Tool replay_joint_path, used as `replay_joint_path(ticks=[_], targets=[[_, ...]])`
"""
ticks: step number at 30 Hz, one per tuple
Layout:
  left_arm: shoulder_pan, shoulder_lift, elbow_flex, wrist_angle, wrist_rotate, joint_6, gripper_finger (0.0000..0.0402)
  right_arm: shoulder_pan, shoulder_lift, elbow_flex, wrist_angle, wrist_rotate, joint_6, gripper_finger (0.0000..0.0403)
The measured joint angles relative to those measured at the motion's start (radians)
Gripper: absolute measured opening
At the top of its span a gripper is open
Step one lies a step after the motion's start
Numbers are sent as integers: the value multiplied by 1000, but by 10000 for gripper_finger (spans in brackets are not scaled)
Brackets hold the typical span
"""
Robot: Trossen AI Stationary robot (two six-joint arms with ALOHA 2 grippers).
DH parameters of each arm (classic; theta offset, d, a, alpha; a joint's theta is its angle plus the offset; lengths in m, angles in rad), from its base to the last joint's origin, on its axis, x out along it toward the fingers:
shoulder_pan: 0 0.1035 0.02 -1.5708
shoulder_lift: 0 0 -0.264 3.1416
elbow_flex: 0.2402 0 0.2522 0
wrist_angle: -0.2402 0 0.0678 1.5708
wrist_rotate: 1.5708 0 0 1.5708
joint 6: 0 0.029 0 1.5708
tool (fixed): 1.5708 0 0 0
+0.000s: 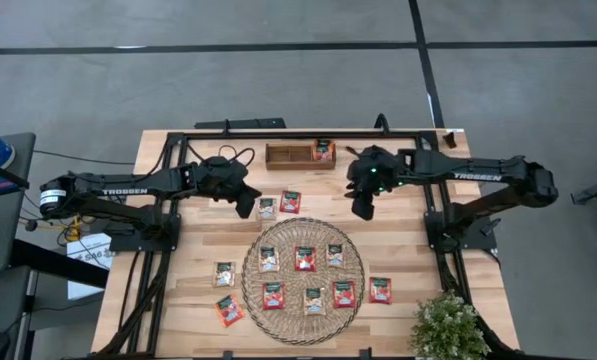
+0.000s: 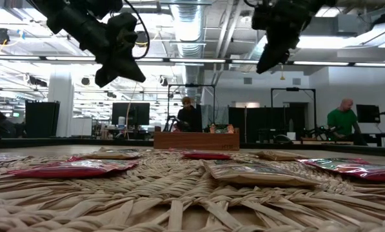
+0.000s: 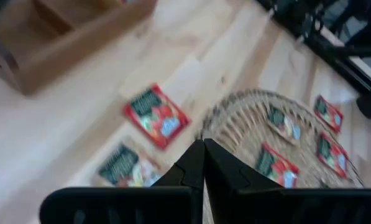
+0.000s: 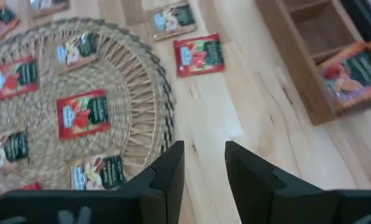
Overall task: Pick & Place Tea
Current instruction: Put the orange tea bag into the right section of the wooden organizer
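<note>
Several tea sachets, red-orange and cream, lie flat on the round woven mat (image 1: 303,280). Others lie on the bare wood around it, among them a cream sachet (image 1: 267,207) and a red sachet (image 1: 290,202) just beyond the mat's far edge. One sachet (image 1: 324,150) sits in the right end of the wooden tray (image 1: 300,154) at the far side. My left gripper (image 1: 246,205) hangs shut above the table, left of that pair (image 3: 155,115). My right gripper (image 1: 363,208) hangs open to their right, nothing between its fingers (image 4: 204,149), with the tray's sachet (image 4: 353,71) beyond it.
A small potted plant (image 1: 448,325) stands at the table's near right corner. The arms' black frames line the left and right edges. Bare wood lies between the mat and the tray (image 4: 309,62). People are at desks in the room beyond the table.
</note>
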Motion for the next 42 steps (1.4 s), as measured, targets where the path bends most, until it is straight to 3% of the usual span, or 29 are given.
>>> replay_joint_path(ticks=[10,17,26,35,42], targets=[[-28,0,0,-101,28,-52,0,-50,-399,-307,295,-1,165,107],[-132,0,3,-124,39,-138,0,-48,-683,-524,466,-1,310,107],[-321,0,141,-504,40,-375,0,-50,-988,-639,501,23,380,107],[-586,32,162,-526,49,-795,0,-49,-1130,-642,502,25,379,107],[-777,174,162,-417,49,-1047,0,-48,-1138,-642,498,20,379,107]])
